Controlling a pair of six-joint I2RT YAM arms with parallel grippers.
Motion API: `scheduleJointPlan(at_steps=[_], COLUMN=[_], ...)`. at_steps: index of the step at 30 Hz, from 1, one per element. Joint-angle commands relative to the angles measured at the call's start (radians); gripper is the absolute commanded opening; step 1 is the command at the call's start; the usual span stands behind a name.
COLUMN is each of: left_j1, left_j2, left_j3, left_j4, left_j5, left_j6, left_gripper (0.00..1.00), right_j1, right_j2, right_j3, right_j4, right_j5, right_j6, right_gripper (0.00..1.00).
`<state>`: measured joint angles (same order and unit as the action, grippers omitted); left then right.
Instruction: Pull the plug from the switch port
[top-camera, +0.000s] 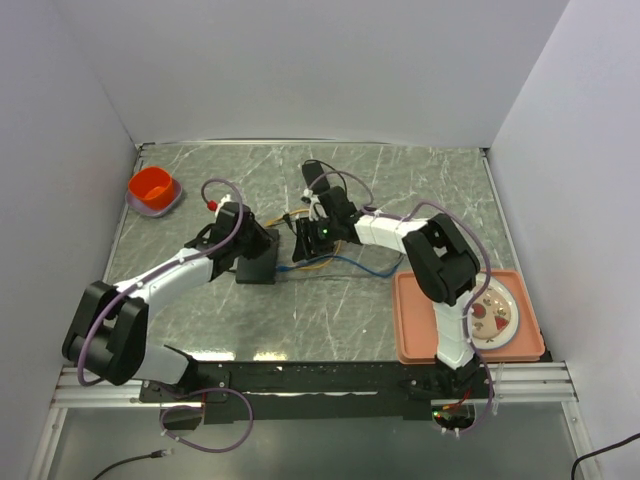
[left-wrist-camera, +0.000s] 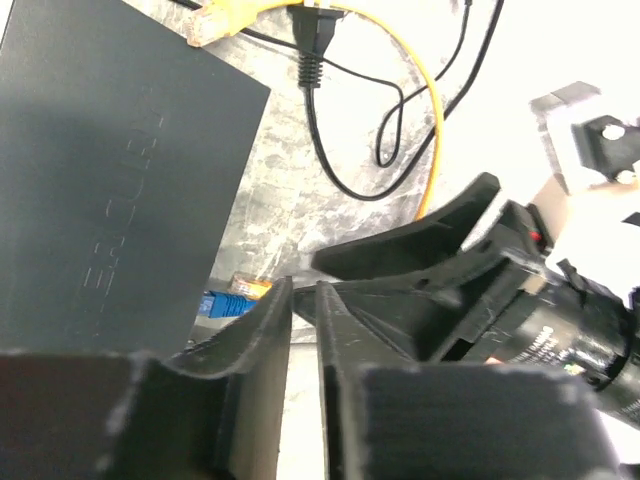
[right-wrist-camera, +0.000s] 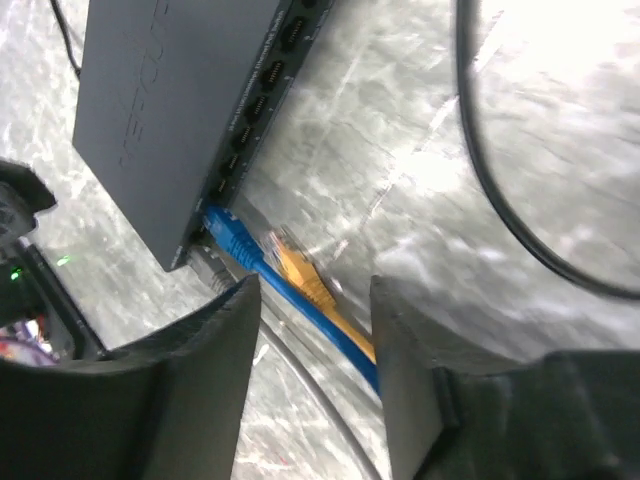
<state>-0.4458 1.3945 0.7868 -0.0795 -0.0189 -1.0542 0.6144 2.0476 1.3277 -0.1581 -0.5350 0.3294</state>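
your right gripper (right-wrist-camera: 315, 300), parted and empty, straddles the blue cable (right-wrist-camera: 320, 328), with the blue plug (right-wrist-camera: 232, 235) just ahead, up-left along that cable, in the switch port (right-wrist-camera: 205, 228) second from the black box (right-wrist-camera: 170, 90) corner, left gripper (left-wrist-camera: 303, 300) barely cracked, empty, just beside it.

Blue plug (right-wrist-camera: 230, 236) in next-to-end port (right-wrist-camera: 201, 226); switch (right-wrist-camera: 170, 90) flat, matte-black.

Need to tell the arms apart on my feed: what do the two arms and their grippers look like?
They match. The left arm and right arm have white links and bulky black joints, with a lilac cable looped along each. The left gripper and right gripper are matte black with wedge-shaped fingers. A small green light glows at the right wrist.
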Motion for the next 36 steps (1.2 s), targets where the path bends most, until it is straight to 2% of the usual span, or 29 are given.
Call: scheduleJointPlan(at_steps=[1,2,3,4,5,6,7,8,9,12,21,32,35,36], left_j1=[0.001,0.001,0.001,0.001,-0.001,-0.001,-0.001,-0.001,-0.001,-0.001,-0.001,-0.001,-0.001,-0.001], left_j2=[-0.041,-0.042,-0.043,-0.046,-0.048,-0.051,-0.06,-0.066,-0.078,-0.098,-0.083,-0.089,-0.092,-0.092], left_j3=[-0.014,-0.023,-0.029,-0.035,-0.046,-0.052,-0.066,-0.078,-0.089,-0.126,-0.182,-0.222,-0.227,-0.227], left_j4=[0.006,0.009,0.023,0.027,0.027,0.018,0.015,0.02,0.027,0.035,0.058,0.069,0.067,0.064], left_j5=[-0.015,-0.01,-0.001,0.003,0.004,0.001,0.004,0.007,0.007,-0.001,0.01,0.03,0.028,0.028], left_j6=[0.029,0.033,0.031,0.031,0.026,0.02,0.004,-0.004,-0.01,-0.032,-0.058,-0.072,-0.072,-0.07], left_gripper=[0.27,0.31,0.41,0.46,0.51,0.61,0.76,0.84,0.86,0.88,0.84,0.82,0.81,0.81], right_j1=[-0.002,-0.002,-0.002,-0.002,-0.004,-0.004,-0.002,-0.004,-0.008,-0.028,-0.076,-0.076,-0.074,-0.071], right_j2=[-0.119,-0.133,-0.148,-0.18,-0.197,-0.216,-0.248,-0.263,-0.273,-0.259,-0.182,-0.084,-0.041,-0.037], right_j3=[-0.015,-0.019,-0.024,-0.03,-0.041,-0.045,-0.053,-0.07,-0.074,-0.067,-0.082,-0.019,0.013,0.014], right_j4=[-0.023,-0.02,-0.02,-0.023,-0.04,-0.056,-0.067,-0.08,-0.095,-0.155,-0.152,-0.123,-0.141,-0.144], right_j5=[0.116,0.142,0.162,0.187,0.27,0.324,0.38,0.418,0.499,0.584,0.645,0.599,0.59,0.592], right_j6=[0.016,0.023,0.025,0.028,0.028,0.023,0.011,0.004,-0.001,-0.003,-0.001,-0.001,-0.004,-0.003], right_gripper=[0.59,0.61,0.61,0.61,0.61,0.61,0.61,0.61,0.61,0.62,0.61,0.61,0.53,0.41])
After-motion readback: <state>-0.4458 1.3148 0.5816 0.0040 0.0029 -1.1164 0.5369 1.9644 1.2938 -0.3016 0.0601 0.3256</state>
